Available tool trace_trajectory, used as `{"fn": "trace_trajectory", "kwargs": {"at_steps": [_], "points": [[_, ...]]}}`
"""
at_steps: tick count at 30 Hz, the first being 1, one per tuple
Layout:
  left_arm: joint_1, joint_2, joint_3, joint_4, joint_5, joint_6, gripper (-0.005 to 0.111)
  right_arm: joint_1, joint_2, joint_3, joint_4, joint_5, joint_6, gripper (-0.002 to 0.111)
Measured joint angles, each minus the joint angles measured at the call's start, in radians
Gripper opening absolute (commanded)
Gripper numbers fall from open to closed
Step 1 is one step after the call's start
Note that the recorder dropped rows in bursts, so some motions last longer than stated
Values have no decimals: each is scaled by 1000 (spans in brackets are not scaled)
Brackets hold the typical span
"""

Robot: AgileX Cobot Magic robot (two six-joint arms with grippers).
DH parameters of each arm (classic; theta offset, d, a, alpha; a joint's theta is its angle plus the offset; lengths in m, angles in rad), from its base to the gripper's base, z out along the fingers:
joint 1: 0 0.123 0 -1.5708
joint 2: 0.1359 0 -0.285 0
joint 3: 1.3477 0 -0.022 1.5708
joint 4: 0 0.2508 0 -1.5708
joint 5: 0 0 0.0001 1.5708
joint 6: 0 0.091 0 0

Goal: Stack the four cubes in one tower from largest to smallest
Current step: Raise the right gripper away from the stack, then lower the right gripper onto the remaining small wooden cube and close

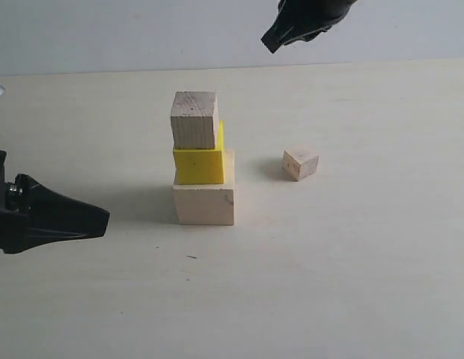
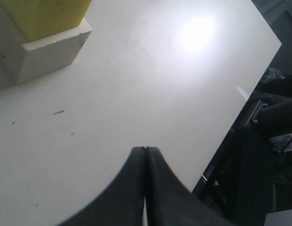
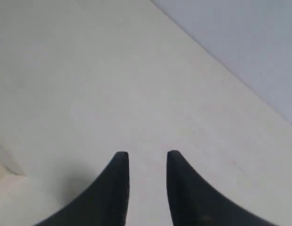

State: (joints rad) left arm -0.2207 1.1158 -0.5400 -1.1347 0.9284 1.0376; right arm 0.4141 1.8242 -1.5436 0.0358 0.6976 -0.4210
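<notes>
Pale beige surface [image 1: 352,284], matte, with a few small dark specks, bounded at the rear by a plain grey-blue wall [image 1: 142,34]. In the left wrist view a bright glare patch [image 2: 197,33] lies on the surface near its edge, beyond which dark equipment [image 2: 273,122] is visible.

The tower [image 1: 200,161] stands near the centre of the surface and comprises three levels. The pale whitish cube [image 1: 204,200] forms the base and rests directly on the surface. The yellow cube [image 1: 199,166] sits on it, and the larger tan cube [image 1: 194,120] sits on the yellow one. In the exterior view the two upper cubes are set toward the left side of the base, leaving a strip of its top exposed on the right. The smallest tan cube [image 1: 300,164] lies apart on the surface, to the right of the tower in the exterior view, turned at an angle to it.

The left gripper [image 1: 105,218] is low at the left of the exterior view, pointing toward the tower base and well apart from it. Its jaws are pressed together with nothing between them. The right gripper [image 1: 268,43] hangs high at the rear, above and behind the smallest tan cube. The right wrist view shows its jaws spread and empty.
</notes>
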Motion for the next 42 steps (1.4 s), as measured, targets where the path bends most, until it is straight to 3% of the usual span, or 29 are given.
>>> {"fn": "trace_trajectory", "kwargs": {"at_steps": [4,9,14,18,25,33,42], "points": [[0,0,0,0,9,0,0,-34,43,0,-12,16,78,21],[0,0,0,0,14,0,0,-90,20,0,-112,82,315,6],[0,0,0,0,9,0,0,-121,-30,0,-209,250,479,5],[0,0,0,0,3,0,0,-121,-37,0,-134,258,431,5],[0,0,0,0,1,0,0,-121,11,0,-60,214,274,16],[0,0,0,0,-3,0,0,-121,118,0,61,202,199,41],[0,0,0,0,-22,0,0,-99,209,0,108,199,171,43]]}}
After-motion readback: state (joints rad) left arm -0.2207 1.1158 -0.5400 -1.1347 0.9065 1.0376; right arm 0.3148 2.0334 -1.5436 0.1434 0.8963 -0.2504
